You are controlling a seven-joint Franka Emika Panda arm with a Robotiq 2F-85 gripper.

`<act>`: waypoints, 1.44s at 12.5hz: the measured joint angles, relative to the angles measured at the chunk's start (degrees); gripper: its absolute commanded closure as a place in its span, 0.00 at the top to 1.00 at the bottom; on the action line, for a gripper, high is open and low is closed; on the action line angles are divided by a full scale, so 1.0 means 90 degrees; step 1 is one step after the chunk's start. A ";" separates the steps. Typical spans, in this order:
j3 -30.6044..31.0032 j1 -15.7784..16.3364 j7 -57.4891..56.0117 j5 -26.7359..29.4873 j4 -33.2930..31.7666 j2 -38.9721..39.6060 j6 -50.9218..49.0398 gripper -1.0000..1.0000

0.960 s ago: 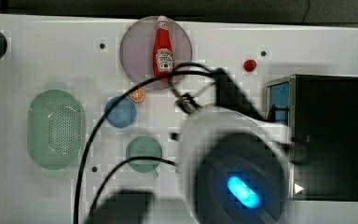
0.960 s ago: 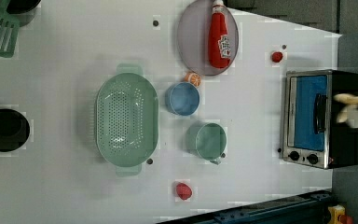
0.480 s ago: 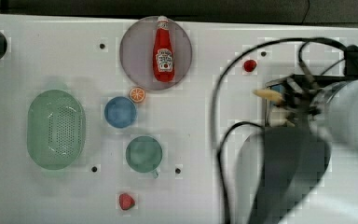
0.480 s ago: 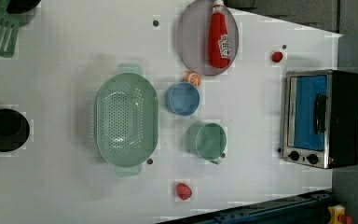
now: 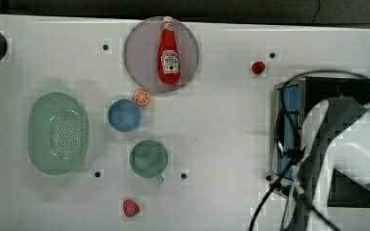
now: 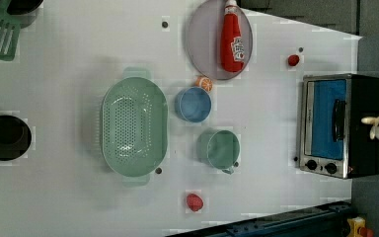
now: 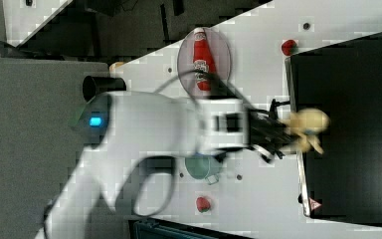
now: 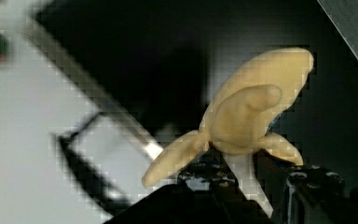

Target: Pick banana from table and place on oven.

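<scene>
Pale-yellow banana [image 7: 307, 128] is being gripped by the gripper [image 7: 284, 133] above the oven [image 7: 350, 124] top, presumably for placement.

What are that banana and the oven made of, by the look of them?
The banana looks like matte moulded plastic or rubber: an even pale yellow with smooth, rounded lobes. The oven seems to be black-painted metal with a shiny silver front frame and a bluish glass door.
</scene>
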 measured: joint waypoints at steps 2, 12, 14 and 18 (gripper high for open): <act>-0.0246 -0.0106 -0.0528 0.0190 -0.0031 0.0331 0.0138 0.25; -0.0183 -0.0257 -0.1104 0.0554 0.0224 -0.0133 0.0126 1.00; -0.0112 -0.0173 -0.1104 0.0131 0.0354 -0.0518 -0.0110 1.00; 0.0838 0.0070 0.0019 0.0094 0.0330 -0.1882 -0.1941 1.00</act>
